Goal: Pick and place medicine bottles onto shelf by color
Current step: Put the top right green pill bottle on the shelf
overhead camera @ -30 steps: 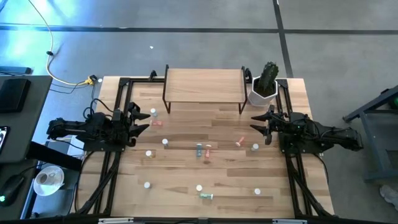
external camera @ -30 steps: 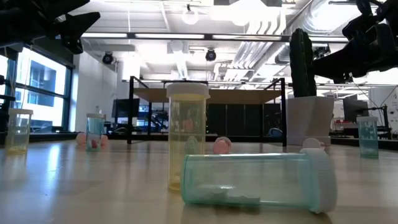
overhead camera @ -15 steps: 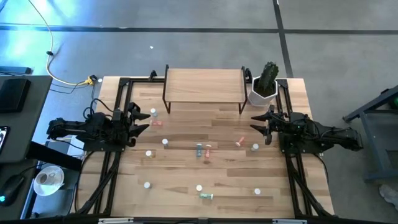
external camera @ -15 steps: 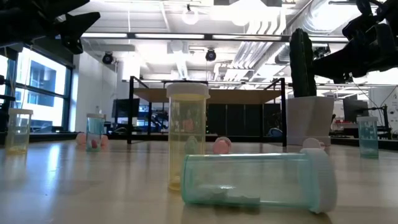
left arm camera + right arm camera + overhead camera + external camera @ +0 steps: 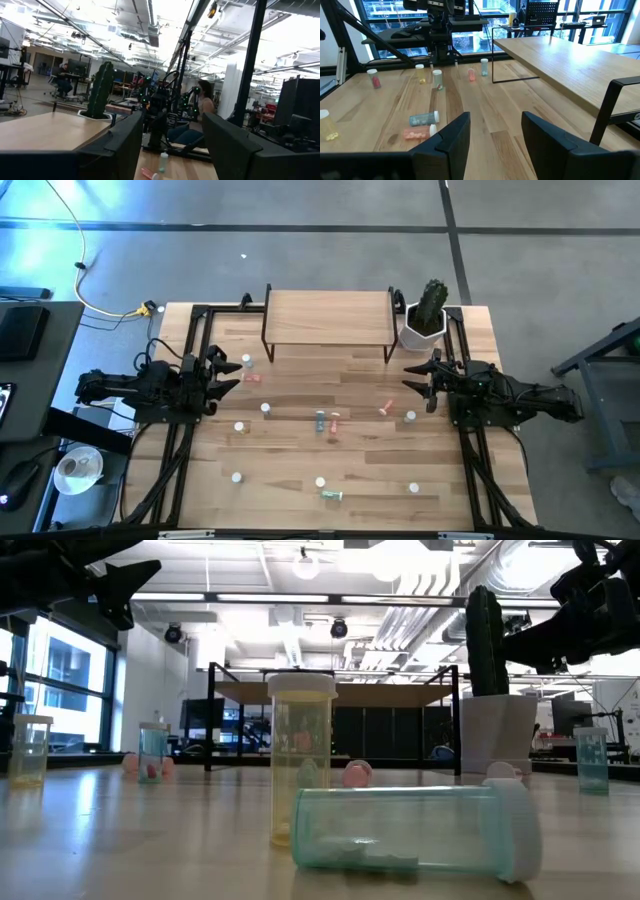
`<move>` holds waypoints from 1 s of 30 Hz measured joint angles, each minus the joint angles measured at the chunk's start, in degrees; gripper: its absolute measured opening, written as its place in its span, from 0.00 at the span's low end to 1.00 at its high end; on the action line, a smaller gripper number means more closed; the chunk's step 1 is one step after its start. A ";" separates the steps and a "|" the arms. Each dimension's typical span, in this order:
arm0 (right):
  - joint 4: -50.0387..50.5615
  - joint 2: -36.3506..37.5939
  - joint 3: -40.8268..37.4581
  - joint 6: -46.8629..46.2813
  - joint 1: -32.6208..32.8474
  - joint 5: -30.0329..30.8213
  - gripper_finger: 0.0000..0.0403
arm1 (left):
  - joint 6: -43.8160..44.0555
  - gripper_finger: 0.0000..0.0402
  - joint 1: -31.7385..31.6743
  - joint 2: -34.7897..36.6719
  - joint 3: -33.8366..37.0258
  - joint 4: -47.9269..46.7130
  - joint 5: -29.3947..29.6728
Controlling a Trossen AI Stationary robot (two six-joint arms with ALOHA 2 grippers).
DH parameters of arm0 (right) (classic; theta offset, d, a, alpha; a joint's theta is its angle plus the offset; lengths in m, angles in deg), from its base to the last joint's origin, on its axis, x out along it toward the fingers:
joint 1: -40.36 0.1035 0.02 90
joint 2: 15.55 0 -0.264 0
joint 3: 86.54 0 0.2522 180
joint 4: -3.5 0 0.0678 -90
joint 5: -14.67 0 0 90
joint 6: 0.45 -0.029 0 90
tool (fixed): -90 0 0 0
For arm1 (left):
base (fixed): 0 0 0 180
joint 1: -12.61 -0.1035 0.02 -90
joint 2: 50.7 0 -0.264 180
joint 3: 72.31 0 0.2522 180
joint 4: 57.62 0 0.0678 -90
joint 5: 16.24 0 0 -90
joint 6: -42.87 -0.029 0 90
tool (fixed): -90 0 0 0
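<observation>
Nothing is picked yet: the shelf (image 5: pixel 328 316) is bare and the medicine bottles (image 5: pixel 320 420) lie scattered on the tabletop (image 5: pixel 300 455). Left claw (image 5: pixel 222 371) and right claw (image 5: pixel 413 372) wait released at the sides; next, one must reach a bottle.

Shelf (image 5: pixel 330 315): pale blond wood board, thin black metal legs.
Tabletop (image 5: pixel 300 450): light wood in plank stripes, grain running across.
Lying bottle (image 5: pixel 415 830) up close in the low view: see-through green body, white cap.
Standing bottle (image 5: pixel 300 760) right behind it: clear yellow, pale cap.
Pink bottle (image 5: pixel 417 132) on its side: salmon pink, white cap, beside a blue one (image 5: pixel 423 119).
Cactus (image 5: pixel 431 300): dark green, in a white pot (image 5: pixel 421 335).
Left gripper (image 5: pixel 228 372), right gripper (image 5: pixel 411 374): both black, fingers spread.
Floor (image 5: pixel 300 250): grey, dark seams.
</observation>
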 joint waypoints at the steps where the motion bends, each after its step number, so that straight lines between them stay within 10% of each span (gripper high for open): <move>1: -0.01 0.00 0.00 0.00 0.02 0.00 0.42 | 0.11 0.49 0.00 0.00 0.01 0.01 0.01; 30: -10.84 0.00 -0.01 -8.12 -0.01 -0.88 0.42 | 2.91 0.49 -0.02 -0.02 0.01 -0.35 5.31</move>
